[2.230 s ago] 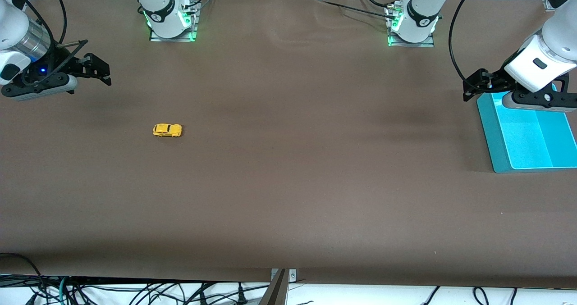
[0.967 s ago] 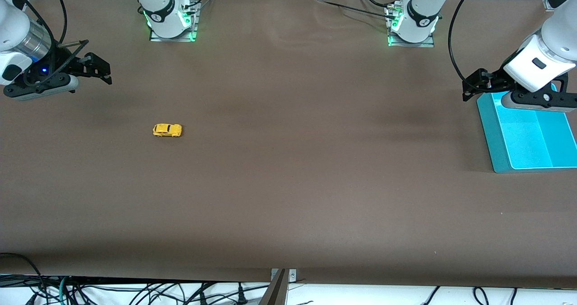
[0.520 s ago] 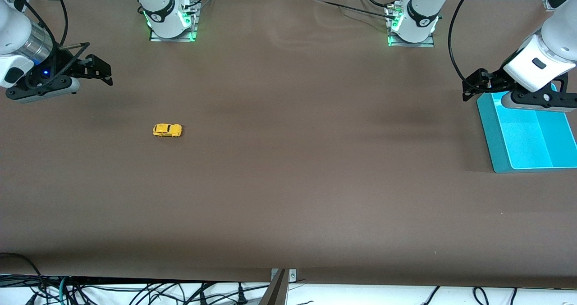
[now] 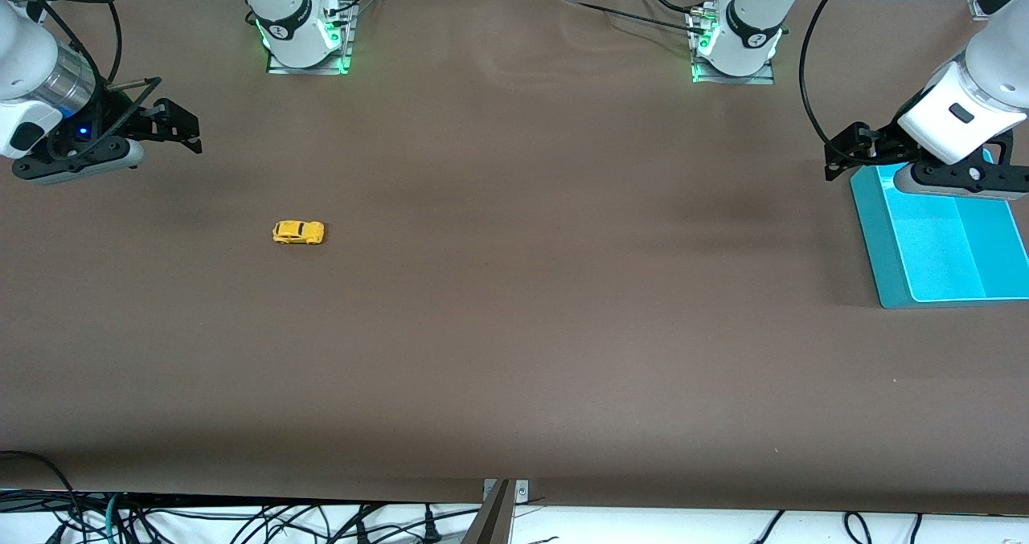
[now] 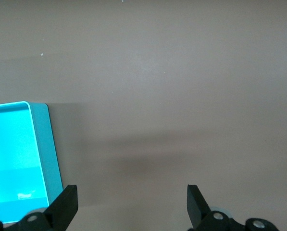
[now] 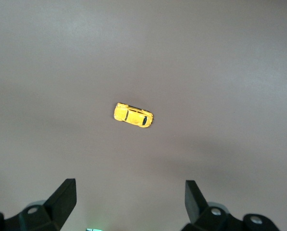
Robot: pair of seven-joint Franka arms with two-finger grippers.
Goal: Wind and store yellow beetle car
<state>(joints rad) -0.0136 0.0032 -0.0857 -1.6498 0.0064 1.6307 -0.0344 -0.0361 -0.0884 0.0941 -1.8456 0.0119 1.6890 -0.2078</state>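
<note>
yellow beetle car (image 4: 298,232) on table | left pincer (image 4: 841,156), right pincer (image 4: 178,126) wide, empty

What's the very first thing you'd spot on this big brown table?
The tiny yellow car, bright and alone on the brown table, toward the right arm's end. Next, the blue bin at the left arm's end, with the open left gripper above its edge. The right gripper hangs open over bare table, away from the car.
</note>
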